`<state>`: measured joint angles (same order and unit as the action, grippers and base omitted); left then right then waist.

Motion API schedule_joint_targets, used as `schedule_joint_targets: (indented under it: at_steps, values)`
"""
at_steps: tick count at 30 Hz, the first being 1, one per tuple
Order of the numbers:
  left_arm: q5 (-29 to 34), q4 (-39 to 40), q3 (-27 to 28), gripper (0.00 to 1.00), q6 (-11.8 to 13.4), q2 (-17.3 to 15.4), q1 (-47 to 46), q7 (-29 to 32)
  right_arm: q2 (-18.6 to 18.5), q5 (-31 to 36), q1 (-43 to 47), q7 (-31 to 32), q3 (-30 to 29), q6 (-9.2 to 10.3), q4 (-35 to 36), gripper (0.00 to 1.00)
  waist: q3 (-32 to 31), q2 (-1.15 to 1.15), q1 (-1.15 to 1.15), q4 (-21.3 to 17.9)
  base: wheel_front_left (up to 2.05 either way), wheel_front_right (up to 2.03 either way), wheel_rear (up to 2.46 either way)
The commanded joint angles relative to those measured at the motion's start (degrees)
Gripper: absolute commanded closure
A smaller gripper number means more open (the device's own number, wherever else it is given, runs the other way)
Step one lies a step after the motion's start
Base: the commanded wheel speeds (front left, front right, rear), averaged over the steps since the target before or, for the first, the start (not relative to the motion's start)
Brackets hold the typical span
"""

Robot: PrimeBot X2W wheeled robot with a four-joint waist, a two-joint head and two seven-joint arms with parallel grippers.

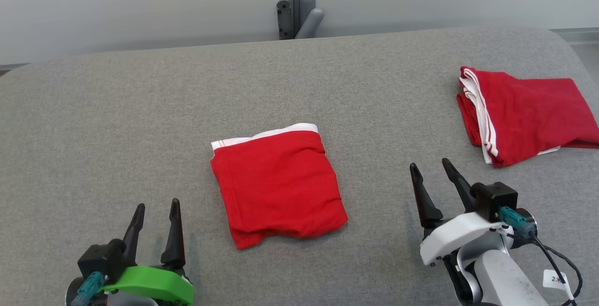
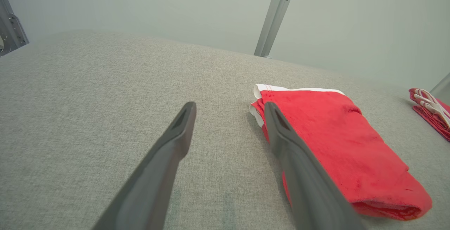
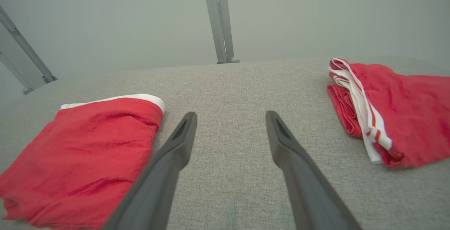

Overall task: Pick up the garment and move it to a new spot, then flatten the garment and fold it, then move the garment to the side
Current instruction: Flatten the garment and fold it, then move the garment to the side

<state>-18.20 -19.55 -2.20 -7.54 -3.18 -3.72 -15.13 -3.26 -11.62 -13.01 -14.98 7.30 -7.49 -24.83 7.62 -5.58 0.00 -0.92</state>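
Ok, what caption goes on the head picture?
Folded red garment between open left gripper and right gripper; second garment aside.

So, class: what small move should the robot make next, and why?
Probably bring the right gripper to the nearest edge of the folded garment: it lies folded and unheld in the middle, while a second garment already sits aside at the right.

The grey, cloth-covered worktop (image 1: 140, 109) carries two red pieces. A folded garment (image 1: 278, 189) lies flat near its middle, white waistband toward 12 o'clock. Well apart at 2 o'clock, by the edge, lies a bundle (image 1: 529, 112) with white-striped trim.
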Motion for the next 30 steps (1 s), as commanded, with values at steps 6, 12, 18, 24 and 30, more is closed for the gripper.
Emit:
schedule_joint_targets:
  at_steps: [6, 12, 18, 24, 30]
  values:
    - [1.7, 0.2, 2.5, 0.0, 0.1, 0.1, 2.7, 0.1, 0.2, 0.7, 1.7, -0.1, -1.1, 0.02, 0.6, 0.0, -1.5, 0.0, 0.0, -1.0, 0.0, 0.0, 0.0]
    - [1.9, 0.7, 3.2, 0.0, 0.1, 0.2, 3.8, 0.1, 0.3, -0.1, 2.6, -0.1, -1.2, 0.02, 0.9, 0.0, -2.0, 0.0, 0.0, -1.0, 0.0, 0.0, 0.0]
    - [1.1, 0.9, 2.3, 0.0, 0.1, 0.2, 2.8, 0.1, 0.3, -1.0, 2.4, -0.1, -1.0, 0.02, 1.1, 0.0, -1.0, 0.0, 0.0, -0.3, 0.0, 0.0, 0.0]
    - [0.7, 0.3, 0.7, 0.0, 0.1, 0.2, 1.2, 0.1, 0.3, -5.5, -0.2, -0.1, 2.3, 0.02, 1.2, 0.0, 2.4, 0.0, 0.0, 2.0, 0.0, 0.0, 0.0]
    - [2.0, 0.1, -1.7, 0.0, 0.1, 0.2, -0.9, 0.0, 0.3, -10.7, -5.7, -0.1, 8.9, 0.02, -3.3, 0.0, 5.9, 0.0, 0.0, 5.3, 0.0, 0.0, 0.0]
